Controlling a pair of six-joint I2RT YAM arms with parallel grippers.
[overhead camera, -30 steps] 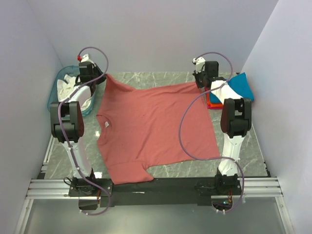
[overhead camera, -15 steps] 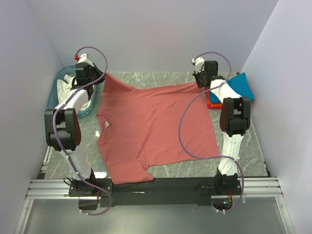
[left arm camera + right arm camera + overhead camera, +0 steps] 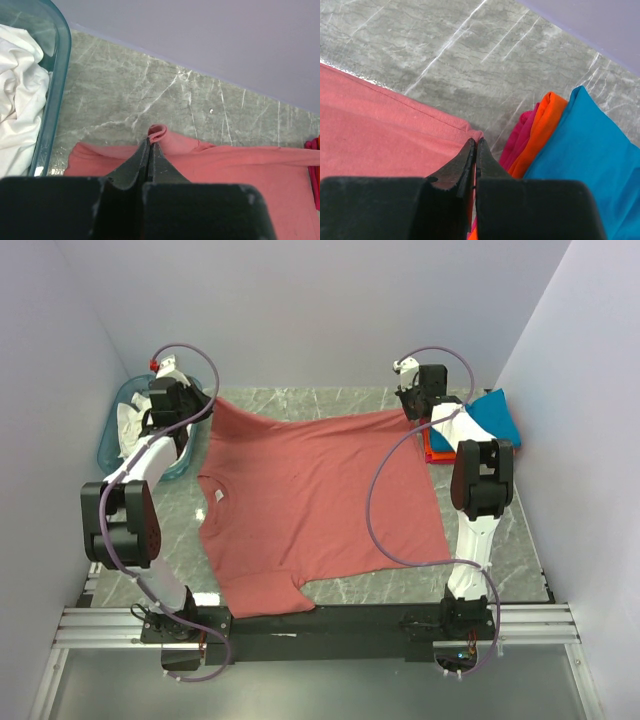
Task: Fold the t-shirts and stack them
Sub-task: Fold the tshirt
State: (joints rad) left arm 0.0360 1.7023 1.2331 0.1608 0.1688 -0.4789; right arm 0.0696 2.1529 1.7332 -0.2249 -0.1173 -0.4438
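Note:
A large dusty-red t-shirt (image 3: 310, 505) lies spread on the grey marble table, its white neck label (image 3: 218, 496) toward the left. My left gripper (image 3: 212, 400) is shut on the shirt's far left corner (image 3: 159, 132), which bunches between the fingers. At the far right corner (image 3: 476, 136) my right gripper (image 3: 408, 412) is shut on the hem. A folded teal-blue t-shirt (image 3: 495, 418) lies on an orange one (image 3: 540, 132) and a pink one (image 3: 520, 135) just right of the right gripper.
A translucent teal basket (image 3: 128, 422) holding white cloth (image 3: 20, 110) stands at the far left, close to the left arm. White walls enclose the table on three sides. The aluminium rail with both arm bases (image 3: 320, 625) runs along the near edge.
The left arm's elbow has swung left and down, and its gripper has lifted the far left corner slightly. The right arm has not moved.

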